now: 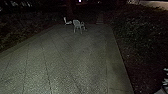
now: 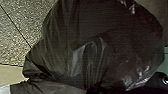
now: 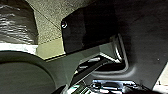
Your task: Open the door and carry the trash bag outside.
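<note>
Paved yard (image 1: 75, 57): trash bag (image 2: 87, 27) bulges close by my left tool, farther from my right tool; spread or pinching, I cannot tell for either.

Trash bag (image 2: 100, 37): black, thin, glossy plastic, bulging and rounded, looks full. Long folds run down its side and draw together at tight, dark gathered spot; looser plastic spreads out past it. Pale glints on creases and along one lower bulge. Large in left wrist view, speckled paving (image 2: 17, 27) seen past its edge; whether bag touches paving, cannot tell. In right wrist view, part of bag, finely wrinkled, streaked with light. Contents hidden.
</note>
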You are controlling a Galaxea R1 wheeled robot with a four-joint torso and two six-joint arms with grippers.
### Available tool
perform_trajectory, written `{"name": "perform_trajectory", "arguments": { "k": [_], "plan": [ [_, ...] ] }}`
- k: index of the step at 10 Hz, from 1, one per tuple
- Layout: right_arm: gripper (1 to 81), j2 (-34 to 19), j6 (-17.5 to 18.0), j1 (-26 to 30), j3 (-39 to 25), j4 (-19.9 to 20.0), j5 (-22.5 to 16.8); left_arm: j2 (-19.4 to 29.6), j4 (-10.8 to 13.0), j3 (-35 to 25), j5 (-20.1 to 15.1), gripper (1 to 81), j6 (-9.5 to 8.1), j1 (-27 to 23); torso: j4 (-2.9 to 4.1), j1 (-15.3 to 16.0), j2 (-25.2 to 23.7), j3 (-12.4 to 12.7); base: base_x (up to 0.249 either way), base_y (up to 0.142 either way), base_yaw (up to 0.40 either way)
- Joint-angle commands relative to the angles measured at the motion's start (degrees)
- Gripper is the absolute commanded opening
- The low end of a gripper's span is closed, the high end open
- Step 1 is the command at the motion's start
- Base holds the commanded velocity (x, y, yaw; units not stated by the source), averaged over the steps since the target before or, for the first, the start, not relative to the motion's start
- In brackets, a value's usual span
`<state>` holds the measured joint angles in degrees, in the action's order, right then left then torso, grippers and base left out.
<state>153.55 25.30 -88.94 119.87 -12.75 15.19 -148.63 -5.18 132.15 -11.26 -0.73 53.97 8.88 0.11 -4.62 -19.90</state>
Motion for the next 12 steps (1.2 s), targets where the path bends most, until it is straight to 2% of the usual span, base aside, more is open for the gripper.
{"name": "perform_trajectory", "arguments": {
  "k": [1,3,4,6,7,9,10,11,12],
  "plan": [
    [81.1,0.0,-0.2,0.2,-0.6,-1.3,-2.8,2.9,-1.2,1.5,-5.1,1.0,-0.06,-6.2,0.00,0.0,0.0,0.0,0.000,0.000,0.000],
    [81.1,0.6,-0.2,-0.1,0.4,-1.3,-2.8,3.2,-1.2,0.9,-5.1,1.0,-0.06,-6.3,0.02,0.0,0.0,0.0,0.000,0.000,0.000],
    [81.1,0.8,-0.2,-0.1,0.8,-1.3,-2.8,3.3,-1.1,0.3,-5.1,81.1,0.03,-6.3,0.02,0.0,0.0,0.0,0.000,0.000,0.000],
    [81.1,0.9,-0.1,-0.2,1.0,-1.3,-2.8,3.2,-1.1,0.1,-5.2,81.1,0.03,-6.2,0.02,0.0,0.0,0.0,0.000,0.000,0.000],
    [81.1,1.1,-0.1,-0.2,1.2,-1.3,-2.8,3.2,-1.0,0.1,-5.7,1.0,0.03,-5.7,0.02,0.0,0.0,0.0,0.000,0.000,0.000],
    [81.1,2.3,-0.1,-0.3,2.8,-1.2,-2.7,2.4,-0.4,0.3,-5.9,1.0,0.12,-2.5,0.02,0.0,0.0,0.0,0.000,0.000,0.000],
    [81.1,3.3,-0.1,-0.4,4.0,-1.2,-2.7,1.4,-0.4,0.2,-5.9,1.0,0.73,-0.1,0.02,0.0,0.0,3.4,0.000,0.000,0.000],
    [81.1,3.8,-0.1,-0.5,5.0,-1.1,-2.7,0.5,0.1,0.5,-5.8,1.0,0.91,2.6,0.02,0.0,0.0,4.3,0.000,0.000,0.000],
    [81.1,4.3,0.1,-0.5,6.1,-1.0,-2.6,-0.9,2.0,1.1,-5.6,1.0,1.00,5.8,0.02,0.0,0.0,5.6,0.000,0.000,0.000]
  ]
}}
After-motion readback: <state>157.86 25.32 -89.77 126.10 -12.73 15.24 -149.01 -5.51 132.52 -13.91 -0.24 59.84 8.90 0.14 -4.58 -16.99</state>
